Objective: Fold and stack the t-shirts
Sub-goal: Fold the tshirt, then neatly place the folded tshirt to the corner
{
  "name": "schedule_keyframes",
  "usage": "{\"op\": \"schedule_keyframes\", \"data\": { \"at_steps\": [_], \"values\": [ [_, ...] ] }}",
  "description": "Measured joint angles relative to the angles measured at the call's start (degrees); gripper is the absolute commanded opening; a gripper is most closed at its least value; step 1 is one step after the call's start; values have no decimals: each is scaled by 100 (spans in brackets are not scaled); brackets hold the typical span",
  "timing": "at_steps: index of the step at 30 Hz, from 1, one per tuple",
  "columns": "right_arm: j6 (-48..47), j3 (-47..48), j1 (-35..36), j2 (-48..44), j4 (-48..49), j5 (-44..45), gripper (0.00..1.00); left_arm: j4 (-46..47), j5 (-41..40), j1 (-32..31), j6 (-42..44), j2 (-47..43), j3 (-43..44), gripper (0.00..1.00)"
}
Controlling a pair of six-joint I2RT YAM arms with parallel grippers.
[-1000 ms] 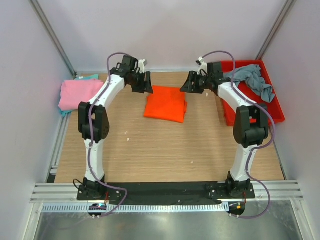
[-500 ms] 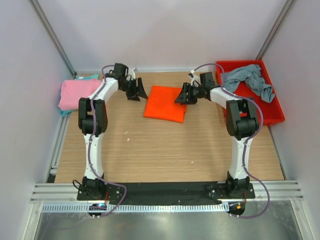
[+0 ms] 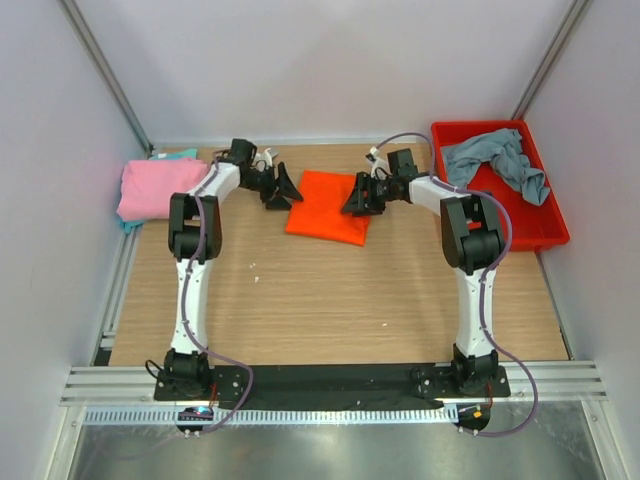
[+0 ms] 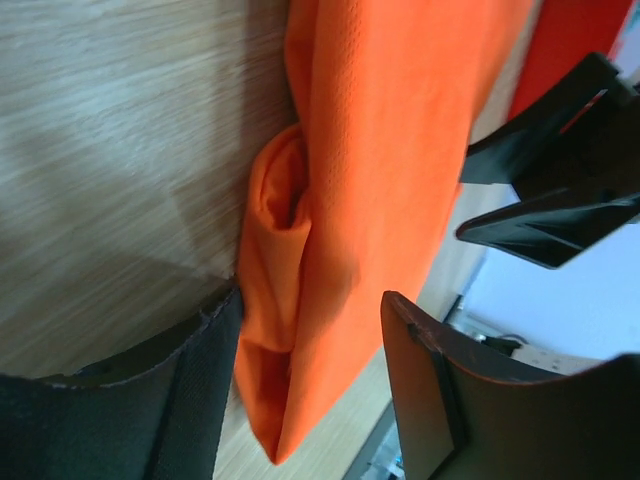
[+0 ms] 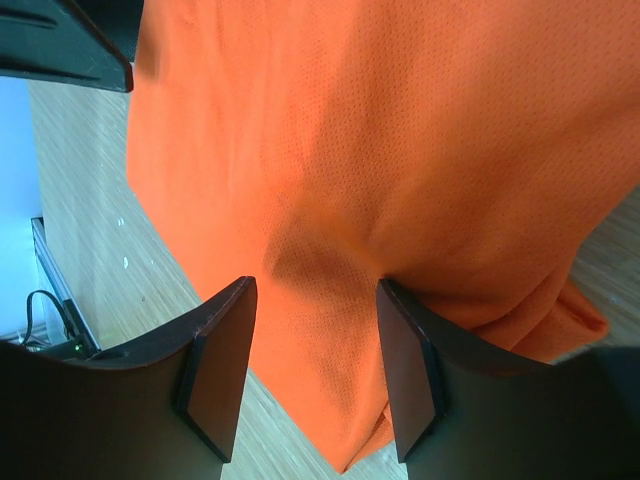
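A folded bright orange t-shirt (image 3: 328, 205) lies on the wooden table at centre back. My left gripper (image 3: 284, 190) is open at its left edge, jaws astride the folded corner (image 4: 290, 330). My right gripper (image 3: 357, 198) is open over its right edge, jaws apart above the cloth (image 5: 330, 200). A pink t-shirt (image 3: 152, 187) lies folded at the left on a teal t-shirt (image 3: 178, 155) that barely shows. A grey-blue t-shirt (image 3: 500, 160) lies crumpled in the red bin (image 3: 548, 225).
The red plastic bin stands at the back right, beside my right arm. Grey walls and metal frame rails close the table on three sides. Bare wood lies in front of the orange shirt.
Both grippers have come down to the orange shirt's left and right edges, the right one also moving inward. The shirt has shifted slightly.
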Motion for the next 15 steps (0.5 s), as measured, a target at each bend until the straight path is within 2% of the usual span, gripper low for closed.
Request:
{"op": "schedule_keyframes", "data": {
  "at_steps": [2,5,6,8,12,15],
  "values": [
    [-4,0,0,26,0,-4,57,76,273,-4,-160,186,149,55],
    [-9,0,0,26,0,-9,57,199,527,-24,-332,363,225,40],
    [-9,0,0,28,0,-9,57,229,579,-35,-387,404,229,22],
    [-13,0,0,26,0,-9,57,313,564,-74,-457,485,229,9],
    [-74,0,0,26,-24,-9,57,479,750,-129,-608,588,199,0],
    [-229,-9,-15,-76,-201,70,57,568,809,-133,-616,577,127,0]
  ]
}}
